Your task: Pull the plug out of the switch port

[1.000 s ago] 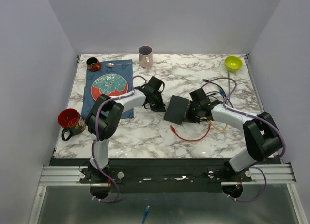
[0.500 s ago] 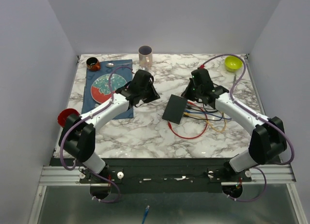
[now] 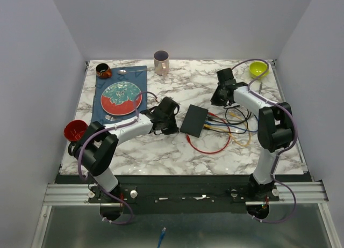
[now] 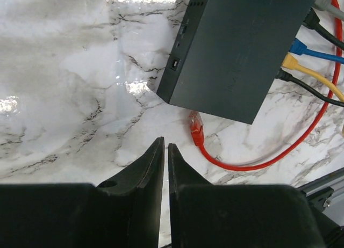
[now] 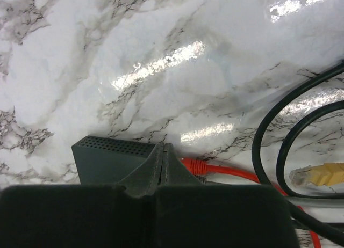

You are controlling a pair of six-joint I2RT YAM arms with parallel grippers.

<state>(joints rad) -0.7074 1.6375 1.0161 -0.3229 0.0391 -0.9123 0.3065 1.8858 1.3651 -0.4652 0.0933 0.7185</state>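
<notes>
The switch (image 3: pixel 194 121) (image 4: pixel 242 44) is a flat black box lying mid-table, with blue, yellow and black cables in the sockets on its right side. A red cable (image 3: pixel 215 150) loops round its near side. One red plug (image 4: pixel 196 129) lies loose on the marble by the switch's near corner. My left gripper (image 3: pixel 173 125) (image 4: pixel 165 142) hovers just left of the switch, jaws all but closed on nothing. My right gripper (image 3: pixel 219 99) (image 5: pixel 163 146) sits behind the switch (image 5: pixel 107 157), shut and empty, near another red plug (image 5: pixel 196 166) at the box's end.
A plate (image 3: pixel 121 95) rests on a blue cloth (image 3: pixel 102 116) at the left, with a red mug (image 3: pixel 75 131) at the left edge. A pale mug (image 3: pixel 160 61), a brown cup (image 3: pixel 103 71) and a green bowl (image 3: pixel 258 70) stand along the back. A loose yellow plug (image 5: pixel 317 175) lies right.
A second ago both grippers were at the switch. They then drew back; the left one has since come back beside the switch's left side, and the right arm has folded in at the back right.
</notes>
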